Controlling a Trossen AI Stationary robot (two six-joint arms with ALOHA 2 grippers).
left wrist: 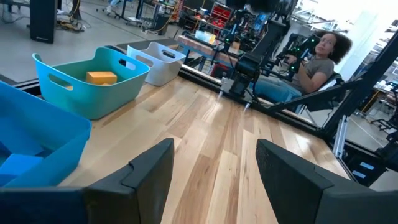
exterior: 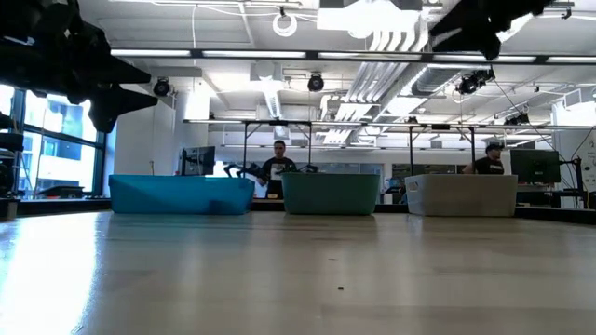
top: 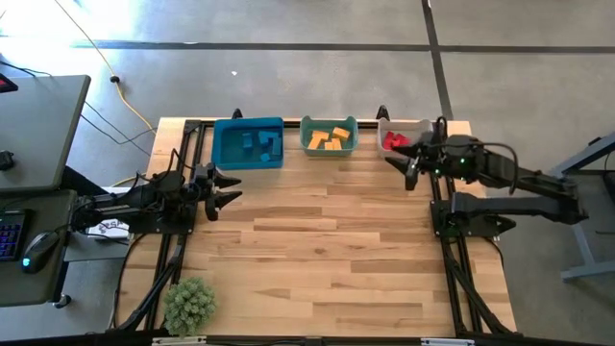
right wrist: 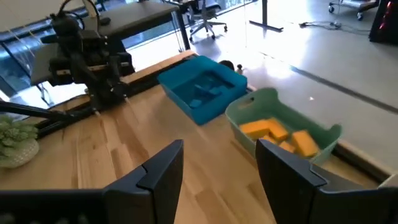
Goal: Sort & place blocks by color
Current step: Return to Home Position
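Blue blocks lie in the blue bin, orange blocks in the teal bin, and red blocks in the white bin. All three bins stand along the table's far edge. My left gripper hovers open at the table's left side, just near of the blue bin, with nothing between its fingers. My right gripper is open and empty, raised above the table just near of the white bin. In its wrist view the right gripper looks toward the teal bin's orange blocks.
A small green plant stands at the table's near left corner. Bare wooden tabletop stretches between the two arms. A desk with a keyboard and a mouse is beyond the left edge. People sit in the room behind the table.
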